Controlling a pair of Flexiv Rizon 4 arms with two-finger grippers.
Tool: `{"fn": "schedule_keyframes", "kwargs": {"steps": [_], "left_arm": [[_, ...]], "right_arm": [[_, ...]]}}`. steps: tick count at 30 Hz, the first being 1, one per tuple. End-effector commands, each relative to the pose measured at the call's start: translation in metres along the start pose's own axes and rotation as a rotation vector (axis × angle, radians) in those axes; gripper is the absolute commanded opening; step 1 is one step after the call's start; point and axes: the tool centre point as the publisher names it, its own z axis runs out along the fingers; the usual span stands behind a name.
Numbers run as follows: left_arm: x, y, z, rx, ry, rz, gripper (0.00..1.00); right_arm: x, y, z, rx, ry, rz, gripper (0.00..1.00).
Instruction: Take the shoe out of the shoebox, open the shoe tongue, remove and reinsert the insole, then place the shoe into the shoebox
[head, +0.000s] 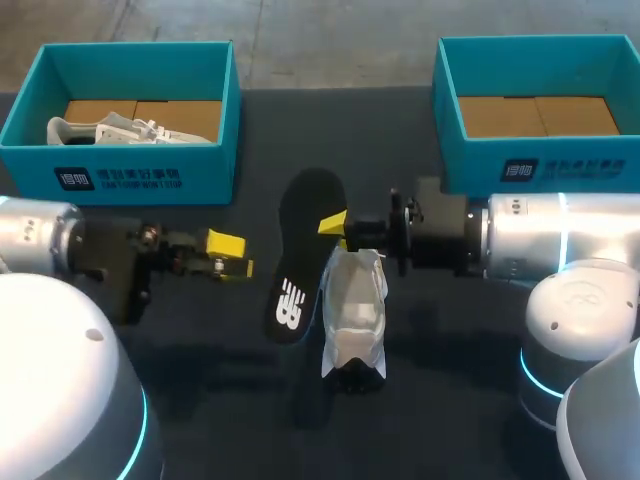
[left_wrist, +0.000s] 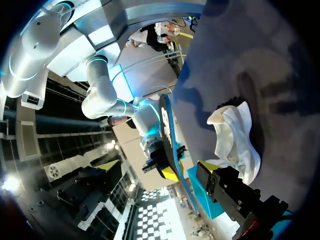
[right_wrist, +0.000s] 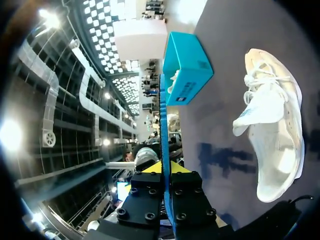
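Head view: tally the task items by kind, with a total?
Shoeboxes: 2 (left shoebox, right shoebox)
Shoes: 2 (loose shoe, boxed shoe in the left shoebox)
Insoles: 1 (insole, gripped by the right claw)
Total: 5

Count taken on the worktop (head: 455, 400).

Boxes: two, both teal and open-topped, the 10 o'clock box (head: 140, 165) and the 2 o'clock box (head: 540, 165).

Shoes: two, both white. The boxed shoe (head: 120, 130) lies inside the 10 o'clock box. The loose shoe (head: 355, 315) lies near the centre, toward 6 o'clock.

Insoles: one insole (head: 305, 255), dark, at 9 o'clock of the loose shoe.

Arms: two, the left arm (head: 40, 245) entering at 9 o'clock and the right arm (head: 540, 240) at 3 o'clock.

Claws: two, a left claw (head: 232, 256) and a right claw (head: 335, 228), each yellow-tipped.
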Motion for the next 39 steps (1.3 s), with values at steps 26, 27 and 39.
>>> {"fn": "schedule_keyframes", "kwargs": {"steps": [26,27,39], "left_arm": [[-0.045,0.044,-0.057,0.248,0.484,-0.188,1.0],[-0.045,0.044,-0.057,0.248,0.484,-0.188,1.0],[-0.043,0.076,-0.023,0.2,0.761,-0.335,1.0]], "right_arm": [[-0.012,0.003,0.006,-0.008,0.022,-0.01,0.0],[-0.012,0.003,0.006,-0.008,0.022,-0.01,0.0],[-0.012,0.003,0.006,-0.008,0.022,-0.01,0.0]]}}
